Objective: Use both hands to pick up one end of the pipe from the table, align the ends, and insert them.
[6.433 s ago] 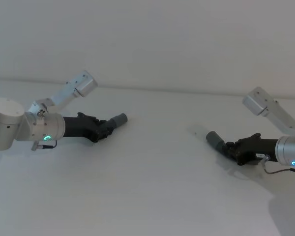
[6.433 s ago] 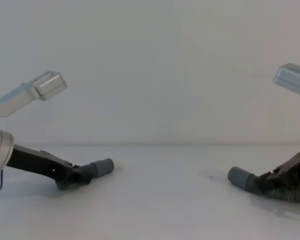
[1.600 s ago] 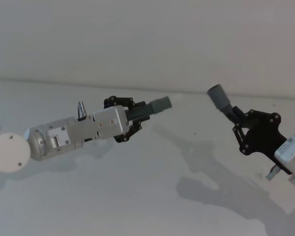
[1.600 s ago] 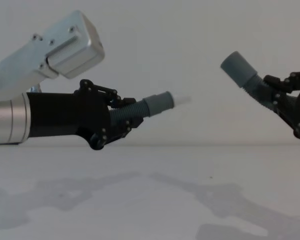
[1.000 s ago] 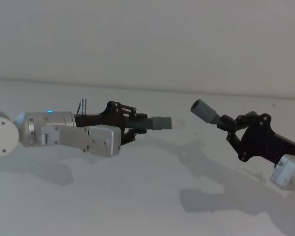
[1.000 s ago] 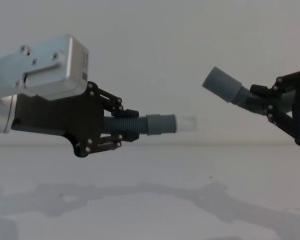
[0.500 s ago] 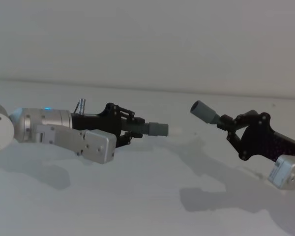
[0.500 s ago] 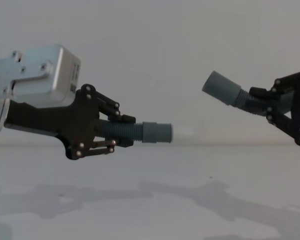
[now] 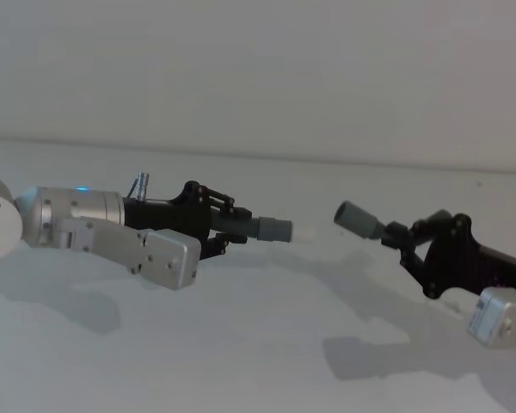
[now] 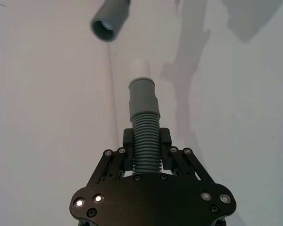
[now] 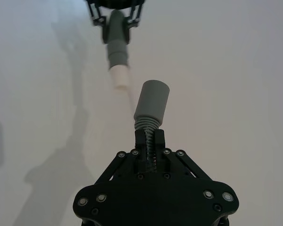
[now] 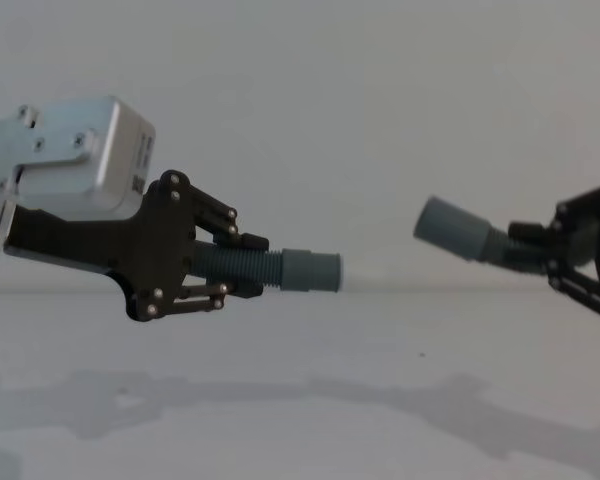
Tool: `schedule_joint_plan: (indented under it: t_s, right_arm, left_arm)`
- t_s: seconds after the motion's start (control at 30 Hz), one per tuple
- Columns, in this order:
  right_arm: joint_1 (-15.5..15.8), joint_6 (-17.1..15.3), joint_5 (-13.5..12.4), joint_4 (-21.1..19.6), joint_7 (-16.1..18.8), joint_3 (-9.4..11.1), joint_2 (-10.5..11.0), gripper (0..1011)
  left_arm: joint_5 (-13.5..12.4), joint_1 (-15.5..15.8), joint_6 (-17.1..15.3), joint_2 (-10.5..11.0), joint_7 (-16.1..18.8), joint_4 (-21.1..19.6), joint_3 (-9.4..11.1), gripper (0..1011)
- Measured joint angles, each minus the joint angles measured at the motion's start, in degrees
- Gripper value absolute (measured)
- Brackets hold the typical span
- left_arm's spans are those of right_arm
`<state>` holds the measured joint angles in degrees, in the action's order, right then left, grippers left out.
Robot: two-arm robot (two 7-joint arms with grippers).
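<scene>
1. Two pipe pieces are held in the air above the white tabletop [image 9: 258, 344], one in each of my tools, their ends facing each other across an open gap.
2. My left tool [image 9: 228, 225] reaches in from the left. Its ribbed pipe [image 12: 242, 267] runs forward out of the fingers, nearly level, and ends in a smooth grey cuff [image 12: 310, 271] with a pale, narrower tip [image 9: 304, 232] beyond it.
3. My right tool [image 9: 406, 243] reaches in from the right. Its pipe piece rises toward the left and ends in a wider grey cuff [image 9: 358, 218], whose open mouth faces my left tool.
4. In the chest view the right cuff [image 12: 453, 229] sits a little higher than the left cuff and tilts upward, so the two axes are not in line; the ends are near but apart.
5. Left tool state: the linkage fingers [image 10: 171, 151] are pressed in on the ribbed section [image 10: 145, 141] from both sides, pinching it just behind the cuff.
6. Right tool state: the fingers [image 11: 166, 151] are drawn close together on the ribbed neck [image 11: 149, 136] directly below its cuff [image 11: 151, 100], gripping it.
7. Surroundings: a plain white wall [image 9: 258, 69] stands behind the tabletop. Arm shadows lie on the surface below. Nothing stands between the two ends.
</scene>
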<state>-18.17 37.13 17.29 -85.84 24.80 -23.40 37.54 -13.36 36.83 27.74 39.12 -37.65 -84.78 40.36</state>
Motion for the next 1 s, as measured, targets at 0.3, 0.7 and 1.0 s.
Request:
schedule_joint_plan:
  t_s: [0.3,0.7,1.0]
  right_arm:
    - [2.1,-1.8,0.3,-1.4,0.6,-0.1,2.3,85]
    - [4.0,-4.4,1.0,-3.4,0.8,-0.7,4.1,85]
    - [3.9,-5.4,1.2,-4.1,1.1,-1.7,4.0,85]
  left_arm:
    - [-0.1,0.1,0.2,0.0,-0.2,0.1,0.1,305]
    - [-0.2,0.2,0.3,0.1,-0.3,0.1,0.1,305]
    - [-0.2,0.2,0.4,0.1,-0.3,0.1,0.1,305]
